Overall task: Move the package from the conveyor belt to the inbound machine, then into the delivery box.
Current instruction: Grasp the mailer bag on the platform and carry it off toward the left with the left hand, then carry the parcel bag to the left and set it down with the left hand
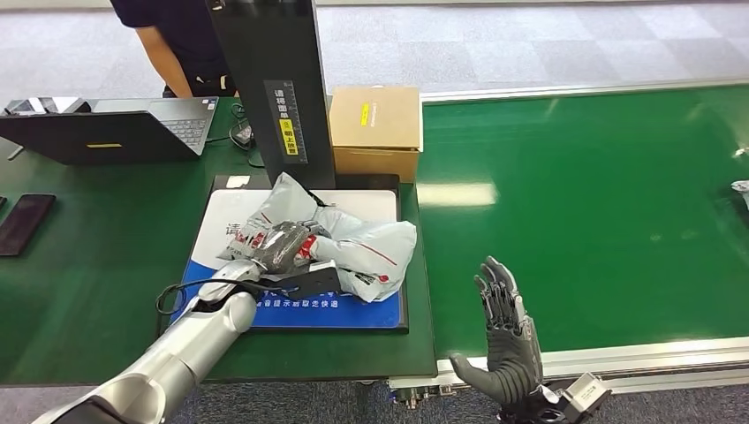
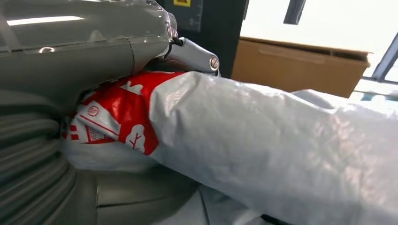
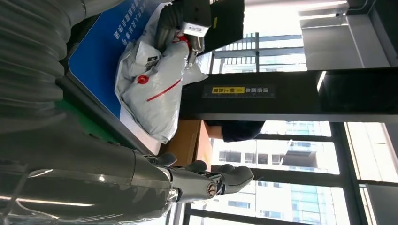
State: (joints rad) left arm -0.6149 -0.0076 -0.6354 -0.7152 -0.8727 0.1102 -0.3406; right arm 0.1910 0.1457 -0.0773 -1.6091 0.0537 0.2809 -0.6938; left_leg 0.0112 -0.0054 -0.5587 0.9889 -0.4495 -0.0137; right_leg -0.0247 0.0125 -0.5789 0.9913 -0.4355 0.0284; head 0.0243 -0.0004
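I see my left hand [image 1: 284, 244] gripping the grey plastic package [image 1: 353, 247] on the inbound machine's platform [image 1: 223, 223]; my right hand [image 1: 505, 340] hovers spread over the conveyor belt's [image 1: 601, 212] near edge.

The package [image 1: 353, 243] was pale grey with red-and-white print, lying on a white and blue pad [image 1: 300, 311] on the green counter [image 1: 79, 291], beside a bright green belt [image 1: 601, 212], a brown box [image 1: 375, 124], and a black column [image 1: 274, 88] with a yellow label.
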